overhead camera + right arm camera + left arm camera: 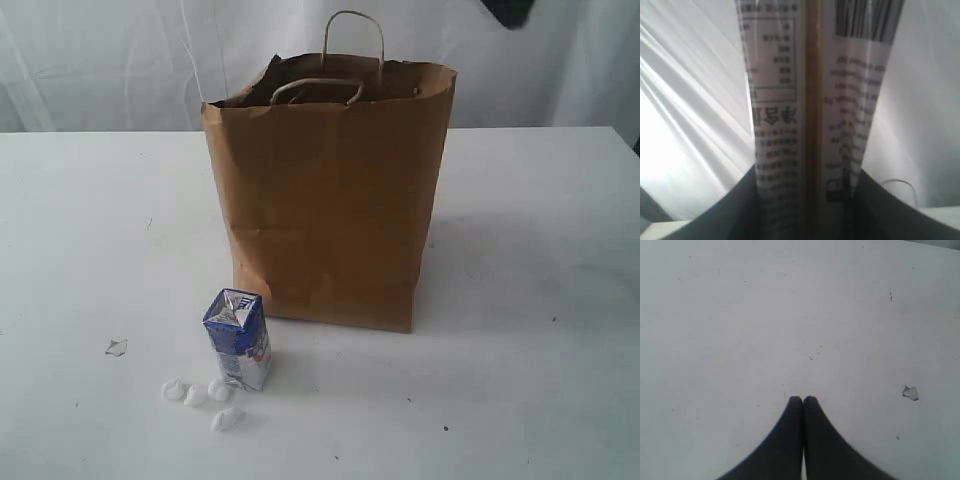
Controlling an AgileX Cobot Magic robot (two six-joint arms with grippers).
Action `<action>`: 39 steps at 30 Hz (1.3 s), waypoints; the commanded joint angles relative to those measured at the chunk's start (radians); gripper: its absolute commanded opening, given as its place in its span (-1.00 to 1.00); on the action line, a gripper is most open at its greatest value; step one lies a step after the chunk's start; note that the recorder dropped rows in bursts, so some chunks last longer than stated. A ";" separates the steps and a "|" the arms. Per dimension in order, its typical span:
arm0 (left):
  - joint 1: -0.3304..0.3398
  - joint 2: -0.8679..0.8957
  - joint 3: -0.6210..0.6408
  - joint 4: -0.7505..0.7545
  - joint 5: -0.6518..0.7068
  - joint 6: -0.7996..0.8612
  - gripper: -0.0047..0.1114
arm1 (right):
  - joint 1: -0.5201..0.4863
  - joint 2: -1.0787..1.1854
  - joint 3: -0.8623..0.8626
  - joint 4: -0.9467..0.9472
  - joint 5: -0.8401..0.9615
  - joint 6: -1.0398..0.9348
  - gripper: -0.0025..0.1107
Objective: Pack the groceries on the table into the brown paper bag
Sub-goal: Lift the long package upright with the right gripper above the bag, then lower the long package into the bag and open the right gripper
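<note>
Right gripper (807, 172) pinched long white printed packet (775, 100) | left gripper (802, 399) pressed together, empty | judged: centre over mid-frame creased brown paper bag (330, 200), lower end-first

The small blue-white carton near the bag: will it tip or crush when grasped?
The carton stands tall and narrow, so a high push probably tips it. Its creased top suggests thin walls that may dent.
</note>
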 commanded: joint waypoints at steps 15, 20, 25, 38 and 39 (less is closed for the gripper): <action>-0.001 0.002 0.006 0.009 0.001 -0.002 -0.92 | 0.202 0.312 -0.148 0.380 0.024 -0.445 -0.96; -0.001 0.002 0.006 0.009 0.001 -0.002 -0.92 | 0.218 0.388 -0.148 0.380 -0.002 -0.593 -0.96; -0.001 0.002 0.006 0.009 0.001 -0.002 -0.92 | 0.218 0.443 -0.148 0.380 -0.018 -0.598 -0.96; -0.001 0.002 0.006 0.009 0.001 -0.002 -0.92 | 0.308 0.545 -0.148 0.380 0.056 -0.703 -0.96; -0.001 0.002 0.006 0.009 0.001 -0.002 -0.92 | 0.315 0.548 -0.148 0.380 0.066 -0.705 -0.96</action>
